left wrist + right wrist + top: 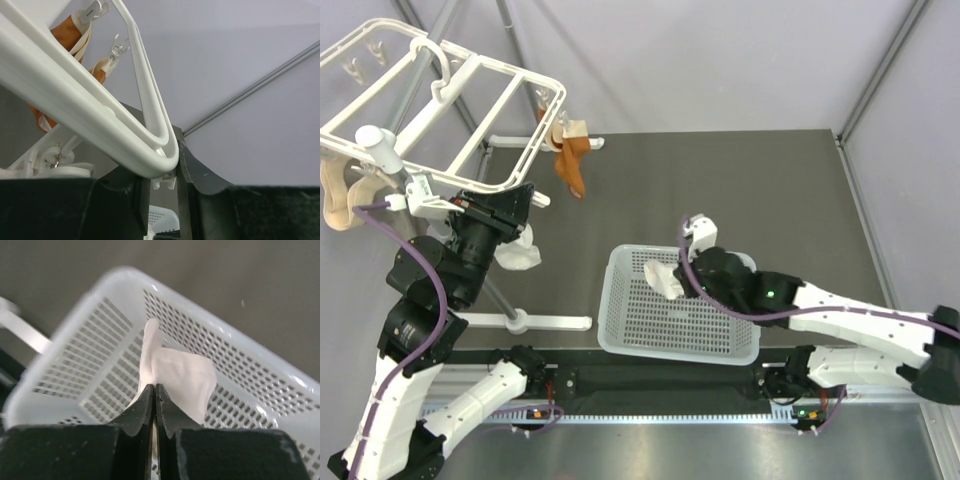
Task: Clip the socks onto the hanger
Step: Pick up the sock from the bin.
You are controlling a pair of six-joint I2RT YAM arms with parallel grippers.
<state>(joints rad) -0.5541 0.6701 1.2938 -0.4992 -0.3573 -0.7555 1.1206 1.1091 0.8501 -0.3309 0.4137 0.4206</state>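
Note:
The hanger [480,110], a white frame with clips, stands at the far left on a pole stand. My left gripper [525,197] is at its near edge. In the left wrist view its fingers [187,170] stand close on either side of a small white clip [164,181] under the frame's corner [150,155]. One white sock [520,252] hangs just below that gripper; what holds it is hidden. My right gripper [682,275] is shut on the other white sock [663,278] over the basket. The right wrist view shows this sock [175,375] pinched between the closed gripper tips [155,390].
A white perforated basket [620,330] sits at the front centre and also shows in the right wrist view [125,277]. Orange-brown socks [570,165] hang from the hanger's far right clips. Beige socks [335,200] hang at its left. The stand's base bar [535,322] lies left of the basket.

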